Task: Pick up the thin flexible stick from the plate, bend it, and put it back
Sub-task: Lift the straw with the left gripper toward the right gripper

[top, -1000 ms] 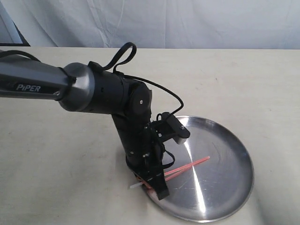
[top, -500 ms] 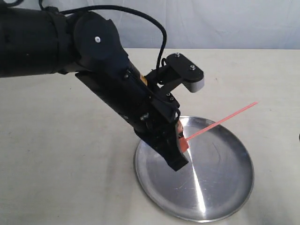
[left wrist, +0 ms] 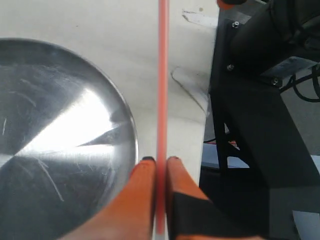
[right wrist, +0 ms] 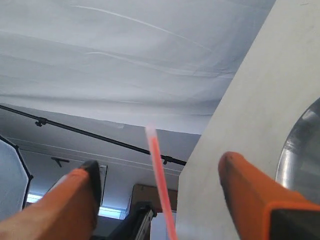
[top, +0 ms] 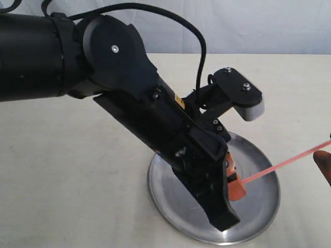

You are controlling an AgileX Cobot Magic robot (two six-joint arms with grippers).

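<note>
The thin flexible stick (top: 282,164), red-orange and straight, is held in the air above the plate (top: 261,204), a shiny steel disc. My left gripper (top: 234,187) is shut on one end of it. The rest runs up and out to the right edge of the exterior view. In the left wrist view the stick (left wrist: 162,75) passes between the closed orange fingers (left wrist: 142,195), beside the plate (left wrist: 60,125). My right gripper (right wrist: 160,164) stands open with the stick's pale tip (right wrist: 159,170) between its wide-apart fingers, touching neither. One of its fingertips (top: 325,166) shows at the far right.
The left arm's black body (top: 145,108) and its wrist camera (top: 243,98) hang over the plate. A beige table (top: 67,170) carries the plate, with a white cloth backdrop (top: 232,26) behind. The plate's rim (right wrist: 305,150) shows in the right wrist view.
The left gripper has lifted the stick off the plate and carried it up and rightward. The right gripper's finger has come into view at the right edge, beside the stick's far end.
</note>
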